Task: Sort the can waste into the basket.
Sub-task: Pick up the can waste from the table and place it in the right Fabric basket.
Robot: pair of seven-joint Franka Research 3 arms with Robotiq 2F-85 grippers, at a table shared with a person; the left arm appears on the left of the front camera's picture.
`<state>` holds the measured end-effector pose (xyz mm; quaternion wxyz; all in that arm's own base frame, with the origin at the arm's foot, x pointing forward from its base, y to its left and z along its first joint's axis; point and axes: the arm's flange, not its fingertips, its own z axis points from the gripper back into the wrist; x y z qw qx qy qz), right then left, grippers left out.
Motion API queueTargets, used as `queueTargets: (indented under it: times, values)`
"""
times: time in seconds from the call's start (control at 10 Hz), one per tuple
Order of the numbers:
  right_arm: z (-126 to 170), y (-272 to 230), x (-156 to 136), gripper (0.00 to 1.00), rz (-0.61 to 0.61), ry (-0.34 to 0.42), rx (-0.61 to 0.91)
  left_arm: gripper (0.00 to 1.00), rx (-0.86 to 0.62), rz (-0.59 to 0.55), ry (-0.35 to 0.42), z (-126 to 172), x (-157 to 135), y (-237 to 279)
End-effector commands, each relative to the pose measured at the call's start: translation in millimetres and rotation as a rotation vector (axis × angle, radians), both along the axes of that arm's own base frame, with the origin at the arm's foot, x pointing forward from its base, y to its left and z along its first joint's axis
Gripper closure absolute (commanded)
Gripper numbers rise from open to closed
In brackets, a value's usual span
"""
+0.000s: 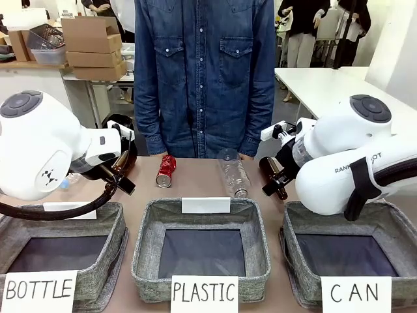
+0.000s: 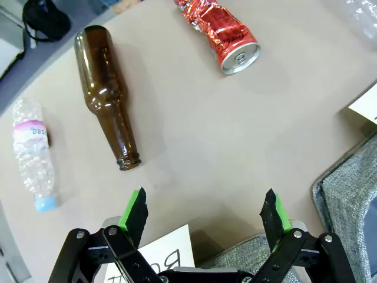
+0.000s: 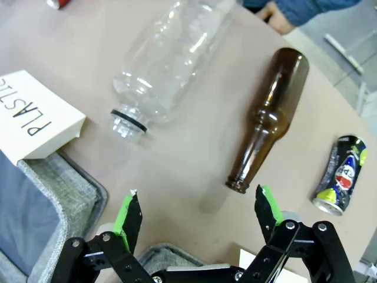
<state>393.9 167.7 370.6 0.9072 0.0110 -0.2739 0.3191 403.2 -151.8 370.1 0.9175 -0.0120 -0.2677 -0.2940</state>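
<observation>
Left fingers [image 2: 135,209] spread, angled down | right fingers [image 3: 131,213] likewise | red can [image 2: 227,35] lying

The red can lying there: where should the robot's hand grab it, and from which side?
Across the crushed middle of the red can, coming down from above. It lies on its side, so its flat ends face sideways; the dented waist should fit between the open fingers of the left hand.

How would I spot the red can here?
Find the middle basket, signed PLASTIC. Beyond its far left corner lies the red can. It is crumpled red metal; its neighbours are a clear plastic bottle and a brown glass bottle.
</observation>
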Motion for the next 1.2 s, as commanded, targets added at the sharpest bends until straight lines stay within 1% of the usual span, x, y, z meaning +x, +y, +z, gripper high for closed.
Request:
queueTargets:
  times: [0.0,0.4,0.5,0.6,0.7,0.8,0.9,1.0,1.1]
  values:
    - [0,0,0,0.00,0.000,0.000,0.001,0.00,0.000,0.000,0.000,0,0,0]
    - [0,0,0,0.00,0.000,0.000,0.000,0.00,0.000,0.000,0.000,0,0,0]
    - [12,-8,-2,0.00,0.022,0.005,-0.033,0.00,0.000,0.000,0.000,0,0,0]
    - [31,-15,-7,0.00,-0.006,0.034,-0.054,0.00,-0.002,-0.023,-0.017,19,-5,-2]
    - [56,-24,-18,0.00,-0.019,0.037,-0.055,0.00,0.018,-0.028,-0.024,43,-14,-4]
    - [82,-35,-35,0.00,-0.008,0.050,-0.022,0.00,0.002,-0.071,-0.038,71,-29,-5]
    - [106,-45,-56,0.00,0.013,0.058,0.000,0.00,0.028,-0.087,-0.067,95,-49,-2]
    - [129,-57,-82,0.00,0.029,0.056,0.024,0.00,0.102,-0.077,-0.117,113,-79,9]
    - [144,-66,-107,0.00,0.097,0.023,0.094,0.00,0.176,-0.128,-0.132,122,-111,18]
